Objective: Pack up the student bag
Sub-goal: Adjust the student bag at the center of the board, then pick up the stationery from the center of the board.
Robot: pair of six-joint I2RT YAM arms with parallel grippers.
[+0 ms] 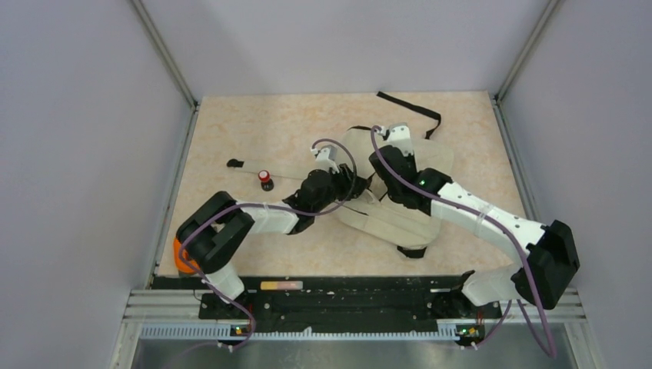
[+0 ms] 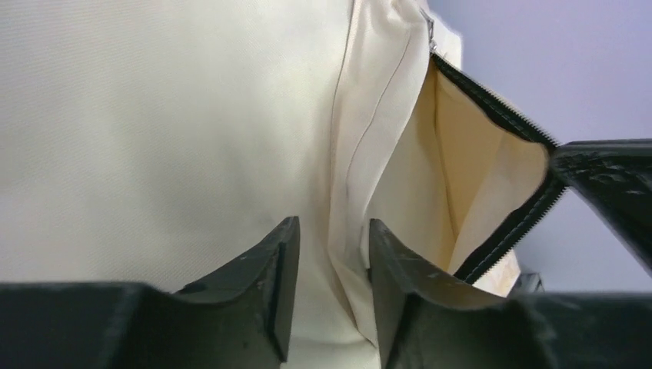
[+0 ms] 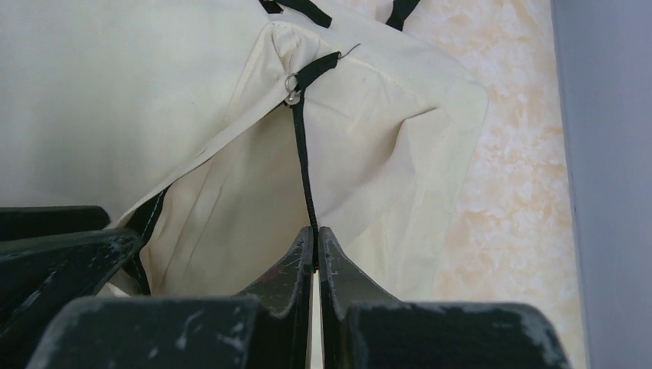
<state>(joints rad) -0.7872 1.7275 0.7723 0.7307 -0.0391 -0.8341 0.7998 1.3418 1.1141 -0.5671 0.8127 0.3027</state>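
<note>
The cream student bag [image 1: 400,223] lies flat mid-table, under both wrists. My left gripper [image 1: 350,184] is open, its jaws a little apart with a loose fold of the bag's fabric [image 2: 346,254] between them. Just to its right the black zipper [image 2: 503,231] gapes, showing cream inner cloth. My right gripper [image 1: 382,178] is shut on the black zipper edge [image 3: 304,169], below the metal pull ring [image 3: 292,86]. In the right wrist view the right gripper [image 3: 315,238] pinches that edge at its fingertips.
A long beige strap [image 1: 284,175] runs left from the bag, with a small red-capped black object [image 1: 264,178] on it. A black strap [image 1: 419,111] lies at the back. An orange object [image 1: 181,257] sits by the left arm's base. Walls close in on the table [image 1: 231,131].
</note>
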